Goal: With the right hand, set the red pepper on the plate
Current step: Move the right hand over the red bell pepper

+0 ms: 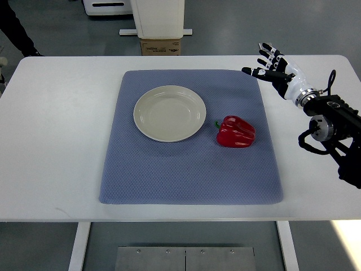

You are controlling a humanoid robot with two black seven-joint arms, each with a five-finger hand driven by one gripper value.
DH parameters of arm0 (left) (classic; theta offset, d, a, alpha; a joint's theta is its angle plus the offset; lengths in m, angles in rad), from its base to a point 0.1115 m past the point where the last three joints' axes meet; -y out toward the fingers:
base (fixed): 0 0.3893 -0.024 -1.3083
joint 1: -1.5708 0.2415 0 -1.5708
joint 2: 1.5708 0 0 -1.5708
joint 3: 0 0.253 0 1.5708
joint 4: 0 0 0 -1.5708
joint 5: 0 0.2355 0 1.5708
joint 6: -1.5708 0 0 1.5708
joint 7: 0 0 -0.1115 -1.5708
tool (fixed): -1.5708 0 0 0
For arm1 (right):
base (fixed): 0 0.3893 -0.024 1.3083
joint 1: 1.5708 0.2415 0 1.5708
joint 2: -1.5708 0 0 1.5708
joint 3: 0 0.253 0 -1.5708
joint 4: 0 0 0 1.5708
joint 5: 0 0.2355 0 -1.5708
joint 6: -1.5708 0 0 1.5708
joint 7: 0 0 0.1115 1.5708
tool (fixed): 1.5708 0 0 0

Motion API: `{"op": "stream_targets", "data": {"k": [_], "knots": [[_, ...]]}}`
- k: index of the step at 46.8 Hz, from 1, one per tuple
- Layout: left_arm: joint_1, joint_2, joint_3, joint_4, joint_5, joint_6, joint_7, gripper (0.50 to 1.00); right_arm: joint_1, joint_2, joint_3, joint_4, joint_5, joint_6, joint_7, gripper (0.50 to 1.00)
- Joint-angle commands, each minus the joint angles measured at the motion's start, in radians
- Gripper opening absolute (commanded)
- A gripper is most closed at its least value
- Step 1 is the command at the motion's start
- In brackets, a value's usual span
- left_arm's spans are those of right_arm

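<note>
My right hand (pixel 274 68) hangs over the far right of the white table (pixel 56 141), fingers (pixel 265 53) spread wide, holding and touching nothing. One red pepper (pixel 236 131) lies on the blue mat (pixel 192 169), just right of the one cream plate (pixel 169 113), apart from it and nearer than my hand. The plate holds nothing.
</note>
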Motion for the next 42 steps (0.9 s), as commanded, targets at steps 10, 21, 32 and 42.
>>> {"op": "stream_targets", "data": {"k": [10, 21, 32, 42], "knots": [[0.0, 0.0, 0.0, 0.0, 0.0, 0.0, 0.0, 1.0, 0.076, -0.122, -0.186, 0.114, -0.001, 0.0, 0.011, 0.993], [0.0, 0.0, 0.0, 0.0, 0.0, 0.0, 0.0, 1.0, 0.152, -0.233, -0.382, 0.206, -0.013, 0.026, 0.014, 0.993], [0.0, 0.0, 0.0, 0.0, 0.0, 0.0, 0.0, 1.0, 0.215, -0.286, -0.499, 0.299, -0.128, 0.029, 0.013, 0.995], [0.0, 0.0, 0.0, 0.0, 0.0, 0.0, 0.0, 1.0, 0.258, -0.297, -0.612, 0.333, -0.179, 0.03, 0.013, 0.998]]}}
